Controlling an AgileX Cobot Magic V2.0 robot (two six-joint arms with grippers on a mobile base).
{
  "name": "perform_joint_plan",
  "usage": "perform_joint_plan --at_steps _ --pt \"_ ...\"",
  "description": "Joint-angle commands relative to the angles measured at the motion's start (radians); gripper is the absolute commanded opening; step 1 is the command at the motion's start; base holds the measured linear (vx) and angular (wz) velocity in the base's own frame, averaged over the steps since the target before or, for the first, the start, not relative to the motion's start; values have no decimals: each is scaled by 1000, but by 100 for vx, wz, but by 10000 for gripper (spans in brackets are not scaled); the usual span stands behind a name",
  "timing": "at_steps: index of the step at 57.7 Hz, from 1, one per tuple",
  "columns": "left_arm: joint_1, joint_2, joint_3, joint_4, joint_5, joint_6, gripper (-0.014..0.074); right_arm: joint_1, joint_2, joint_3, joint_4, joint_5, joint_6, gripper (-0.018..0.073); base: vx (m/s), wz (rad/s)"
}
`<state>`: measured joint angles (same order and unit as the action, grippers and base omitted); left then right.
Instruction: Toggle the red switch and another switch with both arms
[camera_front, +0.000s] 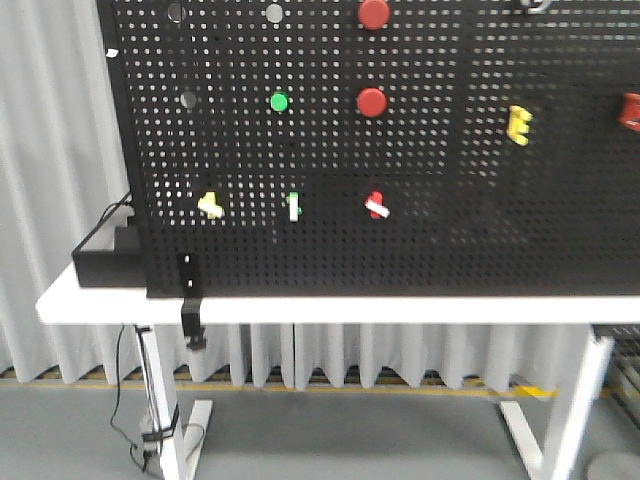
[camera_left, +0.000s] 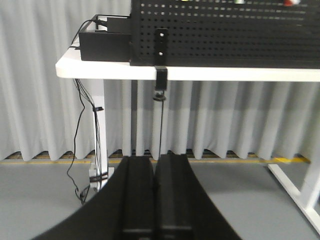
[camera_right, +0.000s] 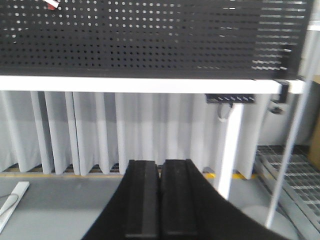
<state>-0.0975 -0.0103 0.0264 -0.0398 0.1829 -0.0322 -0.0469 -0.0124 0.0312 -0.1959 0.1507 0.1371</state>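
The red switch, a small red lever with a white bar at its tip, sits low on the black pegboard, right of centre. The other switch, a pale yellow lever, is at the same height further left. Neither gripper shows in the front view. In the left wrist view my left gripper is shut with nothing in it, low in front of the table's left end. My right gripper is shut and empty too, below the table edge. The red switch's tip peeks in at the top left there.
A white-and-green toggle stands between the two switches. Above are two round red buttons, a green button and a bright yellow E-shaped switch. The board stands on a white table, clamped at left beside a black box.
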Motion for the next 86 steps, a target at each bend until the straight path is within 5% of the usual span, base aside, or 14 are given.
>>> perform_joint_plan --at_steps 1,48,86 --pt "-1 -9 19 0 -79 -4 3 -7 -11 5 -5 -88 0 -6 49 9" --pt "-1 -9 19 0 -79 -4 3 -7 -11 5 -5 -88 0 -6 41 4" --pt "-1 -9 19 0 -92 -2 3 -7 -11 5 -5 -88 0 -6 12 -2"
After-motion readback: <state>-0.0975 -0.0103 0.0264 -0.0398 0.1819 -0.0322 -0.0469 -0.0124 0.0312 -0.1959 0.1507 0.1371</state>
